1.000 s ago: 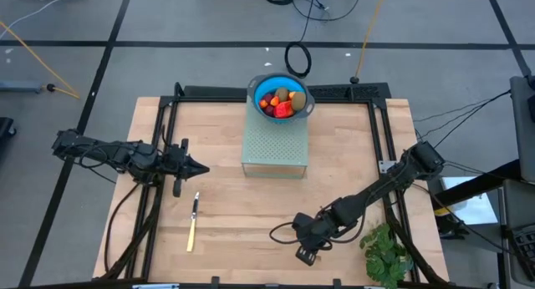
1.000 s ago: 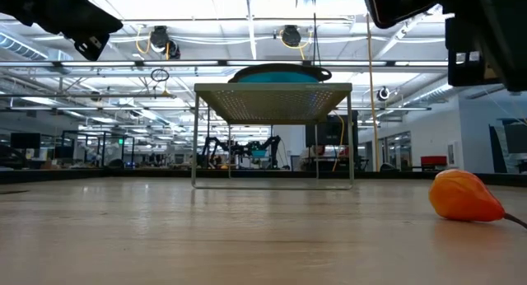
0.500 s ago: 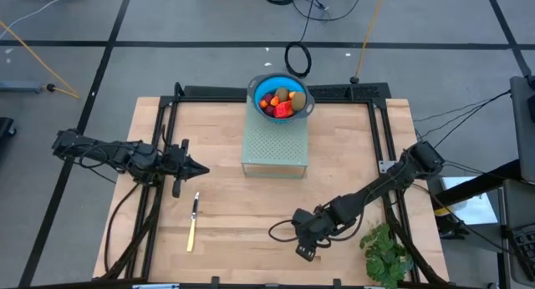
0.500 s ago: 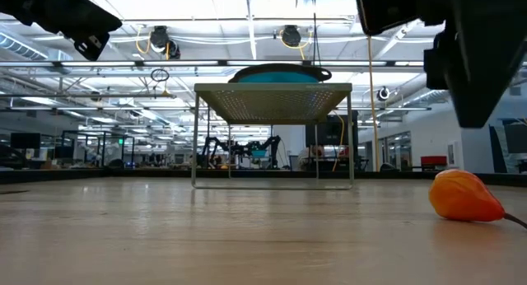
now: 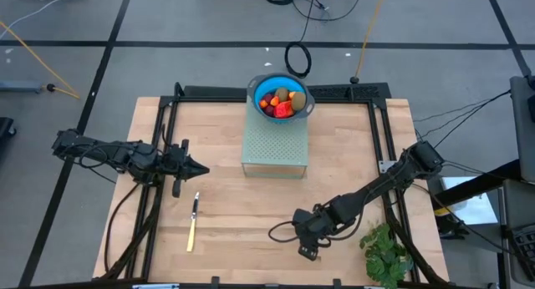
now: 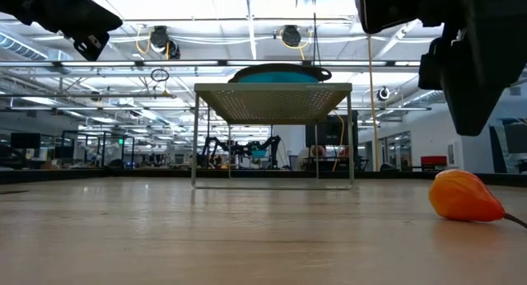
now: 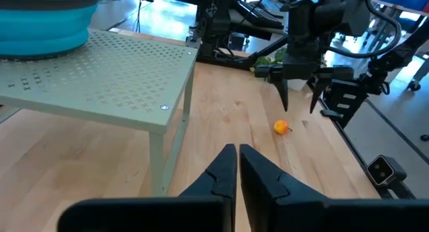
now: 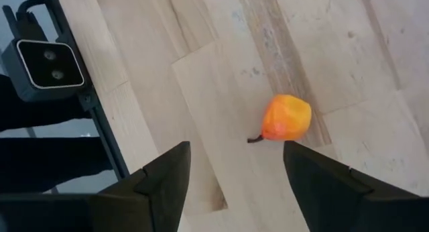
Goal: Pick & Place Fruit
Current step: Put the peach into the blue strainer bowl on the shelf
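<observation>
One small orange fruit (image 8: 286,118) lies on the bare table (image 5: 226,214) near the front edge, below the right gripper (image 8: 234,171), whose fingers are spread wide with nothing between them. High view hides this piece under the arm — low (image 6: 465,196) and left wrist (image 7: 281,127) views show it clearly. Remaining fruit (image 5: 280,103) sits in the blue bowl (image 5: 257,87) on the perforated stand (image 5: 274,147). Left gripper (image 7: 237,166) — fingers pressed together, empty — hovers at the table's left side, near the knife (image 5: 193,220).
</observation>
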